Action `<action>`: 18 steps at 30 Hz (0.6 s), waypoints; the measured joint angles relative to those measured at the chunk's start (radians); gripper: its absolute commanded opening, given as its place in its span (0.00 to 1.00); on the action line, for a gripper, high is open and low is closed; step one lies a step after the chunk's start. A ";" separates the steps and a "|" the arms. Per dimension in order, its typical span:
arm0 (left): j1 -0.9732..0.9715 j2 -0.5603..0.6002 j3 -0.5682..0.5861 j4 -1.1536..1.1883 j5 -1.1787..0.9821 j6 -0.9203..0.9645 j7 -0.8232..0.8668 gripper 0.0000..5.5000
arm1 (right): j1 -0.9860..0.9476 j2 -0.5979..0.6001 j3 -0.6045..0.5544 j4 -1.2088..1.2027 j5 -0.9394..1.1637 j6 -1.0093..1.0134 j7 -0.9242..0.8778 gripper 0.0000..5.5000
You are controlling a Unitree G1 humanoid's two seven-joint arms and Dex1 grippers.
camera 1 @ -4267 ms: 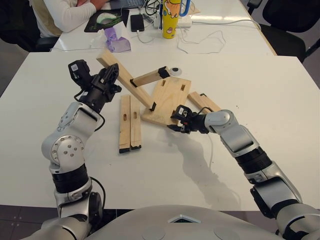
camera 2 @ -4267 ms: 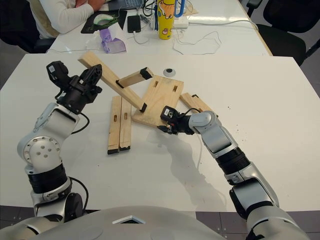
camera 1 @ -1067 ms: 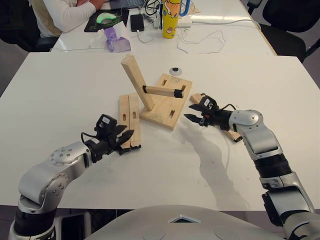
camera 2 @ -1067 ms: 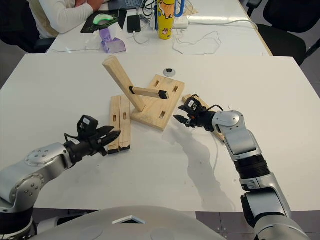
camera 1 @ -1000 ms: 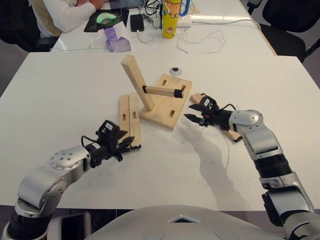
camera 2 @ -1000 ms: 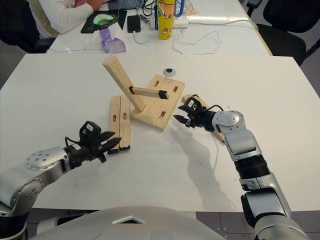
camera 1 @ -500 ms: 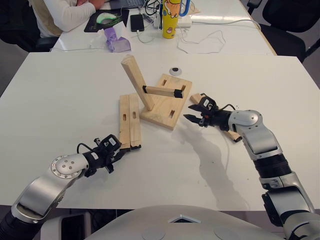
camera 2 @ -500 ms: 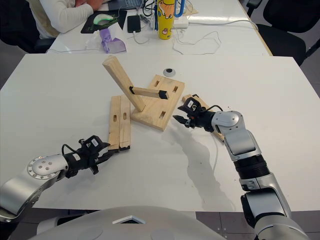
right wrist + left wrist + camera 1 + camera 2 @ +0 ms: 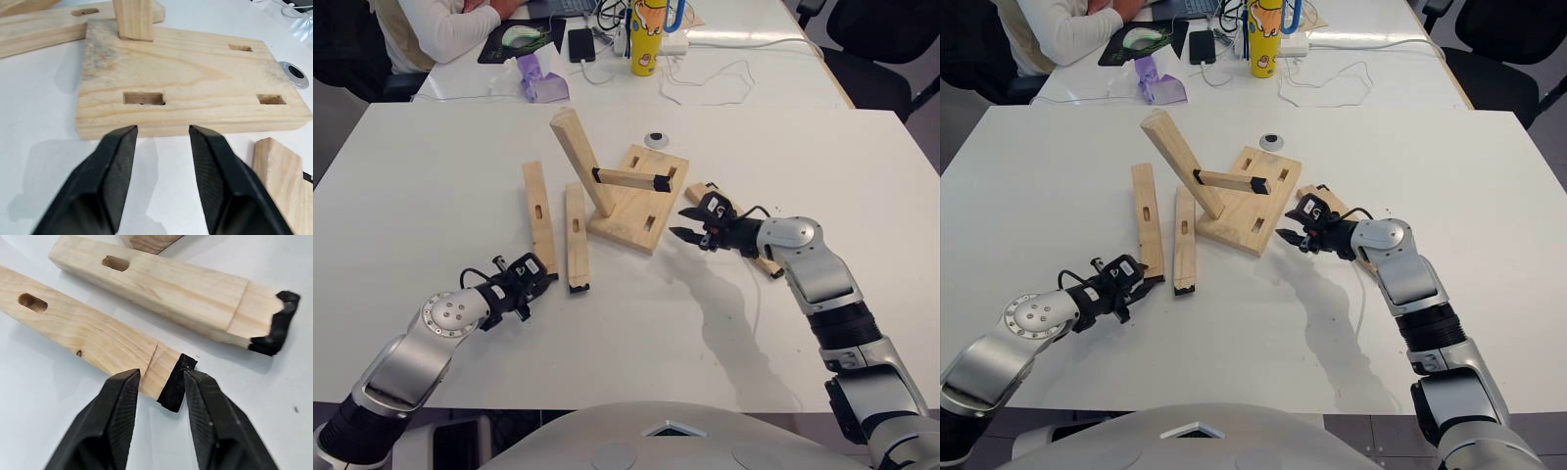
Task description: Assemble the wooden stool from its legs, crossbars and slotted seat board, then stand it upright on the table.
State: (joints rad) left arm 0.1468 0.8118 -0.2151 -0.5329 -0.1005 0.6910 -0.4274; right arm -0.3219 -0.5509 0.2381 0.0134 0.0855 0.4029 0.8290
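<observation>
Leg [image 9: 88, 330] of pale wood, black-tipped

This looks like an office or lab workroom. A plain white work table [image 9: 421, 166] butts against a second table [image 9: 773, 59], with a black office chair [image 9: 886, 44] at the far side. The second table carries desk clutter: a computer mouse [image 9: 521, 36] on a pad, loose white cables [image 9: 705, 73] and a yellow drink bottle [image 9: 649, 34].

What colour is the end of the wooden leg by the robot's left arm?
Black tip on the pale wooden leg; clearest in the left wrist view.
</observation>
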 measured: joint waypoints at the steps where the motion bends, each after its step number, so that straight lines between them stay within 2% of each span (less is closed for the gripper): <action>1: -0.009 -0.010 0.006 0.017 0.010 0.001 0.014 0.30 | 0.000 0.000 0.004 0.000 0.000 0.000 0.000 0.36; 17: -0.122 -0.149 0.194 0.076 0.066 0.024 0.119 0.30 | 0.002 0.005 0.013 -0.004 0.000 0.000 -0.001 0.36; 18: -0.137 -0.174 0.216 0.077 0.052 0.033 0.122 0.33 | 0.004 0.005 0.013 -0.005 0.000 0.000 -0.001 0.36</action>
State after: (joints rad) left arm 0.0100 0.6381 0.0006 -0.4562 -0.0488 0.7241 -0.3053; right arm -0.3182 -0.5455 0.2513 0.0087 0.0853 0.4031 0.8280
